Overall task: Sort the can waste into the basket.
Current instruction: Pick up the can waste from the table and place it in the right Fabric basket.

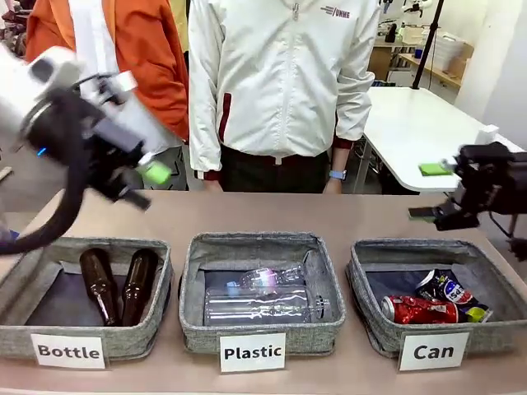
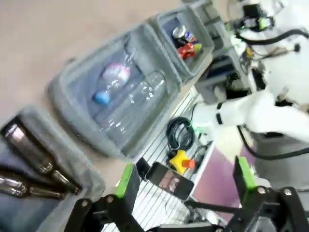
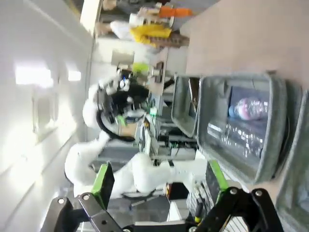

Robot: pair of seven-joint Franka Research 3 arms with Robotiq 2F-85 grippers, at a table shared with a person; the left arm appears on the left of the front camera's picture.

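Observation:
Both pieces of can waste lie inside the grey basket [image 1: 368, 317] with the "Can" card at the table's front right. They are a crushed red can [image 1: 420, 310] and a dark can [image 1: 445, 288] with coloured marks. My right gripper [image 1: 428, 191] hovers open and empty above that basket's far right side. At the upper left, high over the "Bottle" basket, my left gripper [image 1: 146, 185] is also open and empty. The left wrist view has its gripper [image 2: 185, 176] open, with the Can basket [image 2: 205, 36] and the cans [image 2: 186, 42] far off. In the right wrist view my gripper [image 3: 159, 178] stands open.
The "Plastic" basket [image 1: 193, 317] in the middle holds clear bottles [image 1: 263, 300]. Two brown glass bottles [image 1: 119, 284] lie in the "Bottle" basket [image 1: 16, 329] at the left. A person in a white jacket [image 1: 280, 82] stands at the far edge, another in orange [image 1: 140, 49] beside them.

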